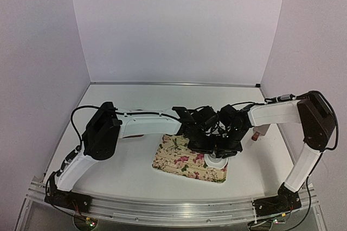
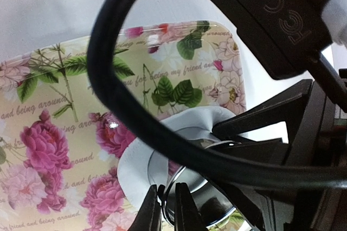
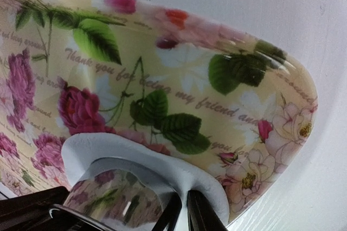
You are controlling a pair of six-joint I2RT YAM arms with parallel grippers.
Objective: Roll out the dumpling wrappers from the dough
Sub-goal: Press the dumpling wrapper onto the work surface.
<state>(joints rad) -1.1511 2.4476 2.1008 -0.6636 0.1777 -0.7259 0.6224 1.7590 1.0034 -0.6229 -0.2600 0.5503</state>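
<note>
Crowding the tray's (image 1: pixel 172 158) right end, both arms block your top view. Left gripper (image 2: pixel 166 215) and right gripper (image 3: pixel 184 216) are each pinched nearly closed, the left on the ring's (image 3: pixel 108 193) rim, the right on the dough's edge. The ring sits on the dough (image 3: pixel 97 145) sheet. A cable (image 2: pixel 108 109) crosses your left wrist view.

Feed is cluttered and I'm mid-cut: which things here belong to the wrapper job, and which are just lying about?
In the job: flattened dough sheet; metal ring cutter sitting on it; floral tray underneath; left fingers, on the cutter's rim; right fingers, on the dough's edge.
Lying about: small brown object right of the tray; unidentifiable.
</note>
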